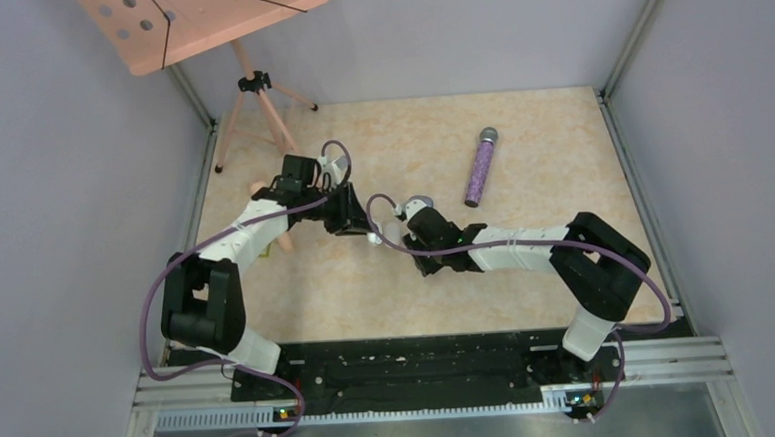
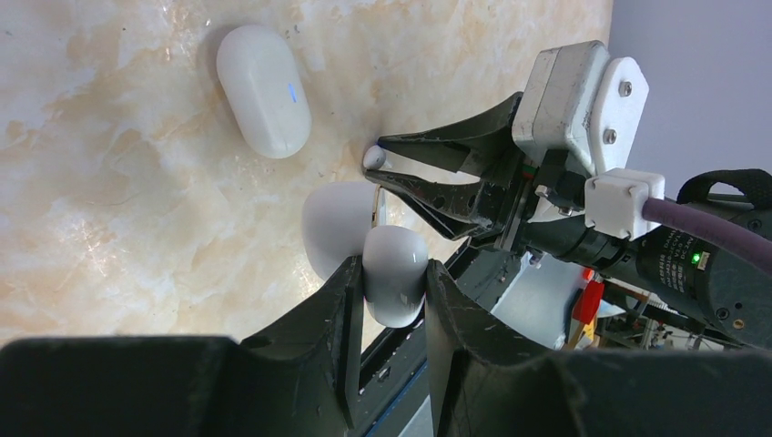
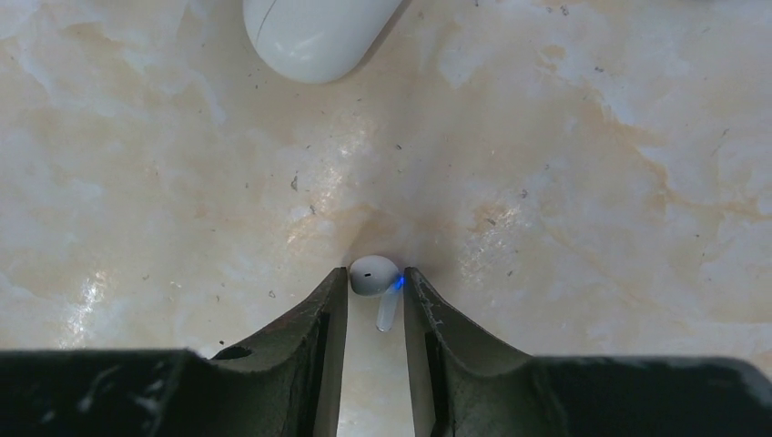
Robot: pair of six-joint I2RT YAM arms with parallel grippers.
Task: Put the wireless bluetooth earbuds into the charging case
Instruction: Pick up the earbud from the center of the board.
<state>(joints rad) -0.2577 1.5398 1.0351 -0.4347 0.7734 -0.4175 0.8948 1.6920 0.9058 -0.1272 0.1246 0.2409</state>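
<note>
The left gripper [image 2: 393,273] is clamped tight on the open white case [image 2: 396,248], holding it near the middle of the table [image 1: 539,130]. The right gripper [image 3: 375,278] pinches a white earbud [image 3: 371,273] between its fingertips, its blue-lit stem pointing back between the fingers; in the left wrist view the bud sits just at 12 o'clock of the held case, and whether it touches the tabletop I cannot tell. A white computer mouse [image 2: 264,91] lies at 11 o'clock of the held one, and a microphone [image 1: 480,169] lies well apart at 2 o'clock of both grippers.
</note>
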